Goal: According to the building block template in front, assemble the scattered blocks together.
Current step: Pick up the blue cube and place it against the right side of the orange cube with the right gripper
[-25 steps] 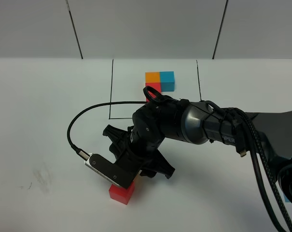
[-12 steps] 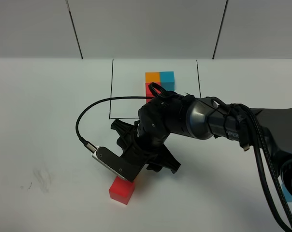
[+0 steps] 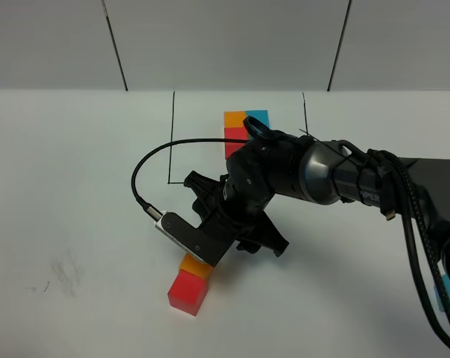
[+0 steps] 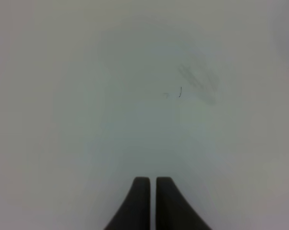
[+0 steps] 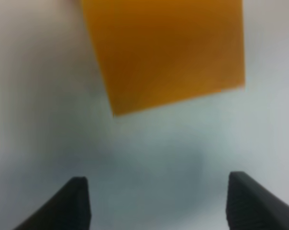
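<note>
- Orange cube [image 5: 163, 52] lies just ahead of my right gripper [image 5: 159, 206], fingers spread, nothing between them.
- Red cube [image 3: 188, 292] touches it on the side away from those fingers.
- I see my left gripper [image 4: 151, 203] with fingers pressed together over bare table [image 4: 87, 96].

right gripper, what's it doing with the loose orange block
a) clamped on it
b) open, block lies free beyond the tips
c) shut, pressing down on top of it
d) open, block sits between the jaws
B: in the right wrist view the right gripper has its jaws wide apart, and the orange block lies beyond the tips, touching neither.
</note>
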`<state>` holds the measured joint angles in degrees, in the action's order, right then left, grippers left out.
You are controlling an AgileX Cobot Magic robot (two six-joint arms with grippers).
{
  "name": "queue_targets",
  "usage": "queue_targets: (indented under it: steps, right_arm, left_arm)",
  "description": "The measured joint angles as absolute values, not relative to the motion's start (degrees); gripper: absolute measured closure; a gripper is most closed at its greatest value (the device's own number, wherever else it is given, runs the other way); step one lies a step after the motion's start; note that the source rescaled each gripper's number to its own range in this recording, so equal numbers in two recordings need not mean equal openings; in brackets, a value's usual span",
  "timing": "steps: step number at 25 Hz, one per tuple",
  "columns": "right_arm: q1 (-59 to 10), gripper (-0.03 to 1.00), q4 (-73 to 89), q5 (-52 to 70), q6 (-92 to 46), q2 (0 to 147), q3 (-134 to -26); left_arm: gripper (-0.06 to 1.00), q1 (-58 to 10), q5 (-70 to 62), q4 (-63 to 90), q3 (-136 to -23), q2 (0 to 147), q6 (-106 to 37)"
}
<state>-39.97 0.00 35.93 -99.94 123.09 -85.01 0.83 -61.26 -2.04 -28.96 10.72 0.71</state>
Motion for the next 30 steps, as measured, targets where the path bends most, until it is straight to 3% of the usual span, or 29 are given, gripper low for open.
queue_targets:
  steps: [8, 12, 19, 30]
  right_arm:
    - [-37.6, 0.28, -3.4, 35.0, -93.7, 119.1, -84.9]
    - [-36.9, 0.28, -5.2, 33.3, -83.2, 117.7, -84.9]
    - [-36.0, 0.28, -6.4, 32.0, -49.5, 117.5, -84.9]
    - [-33.7, 0.28, -9.5, 34.4, 17.4, 117.5, -85.1]
  left_arm:
    - [0.94, 0.8, -61.3, -2.0, -29.0, 10.7, 0.7]
    - [0.94, 0.8, -61.3, -2.1, -29.0, 10.7, 0.7]
    - [0.94, 0.8, -61.3, -2.1, -29.0, 10.7, 0.7]
    - [0.94, 0.8, -61.3, -2.1, -29.0, 10.7, 0.7]
